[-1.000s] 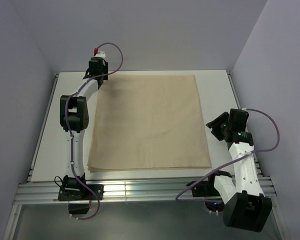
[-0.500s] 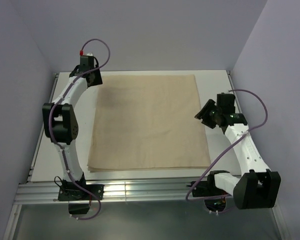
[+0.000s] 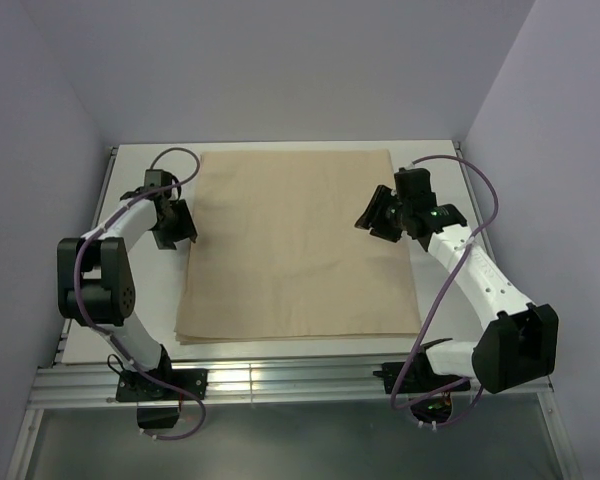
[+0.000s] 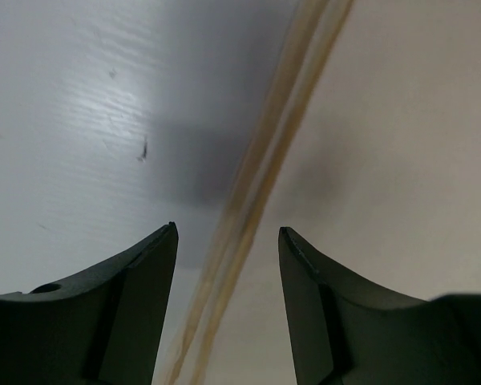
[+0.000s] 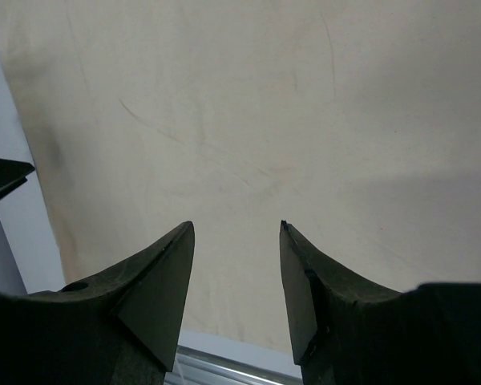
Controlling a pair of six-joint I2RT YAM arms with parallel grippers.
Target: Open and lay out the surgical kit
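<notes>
Surgical kit wrap [image 3: 295, 245], a tan paper-like sheet, lies flat and closed as one big rectangle over the middle of the white table [image 3: 435, 165]. Its far edge is close to the table's far edge, and its near edge stops just short of the metal rail [image 3: 280, 378] along the front. Layered edges show at its left and near sides, so it looks folded over on itself; what it covers cannot be seen.

Left arm [image 3: 95, 285] bends out to the left and reaches back in to the wrap's left edge, on its far half. Right arm [image 3: 480, 285] stretches up from the near right corner and leans in over the wrap's right edge, also on the far half.

Left gripper [image 4: 227, 231] sits low over that left edge with its jaws parted. One finger [image 4: 136, 313] is over bare table and the other over the tan sheet, with the stacked layers running between them. Nothing is pinched, and whether the tips touch the surface I cannot tell from these views. Right gripper [image 5: 237, 224] hangs above the wrap with its jaws likewise apart and nothing between them; below it is plain tan paper with faint creases.

Purple cables [image 3: 485, 195] loop from each wrist. A small dark scuff [image 4: 143, 149] marks the table near the left gripper.
</notes>
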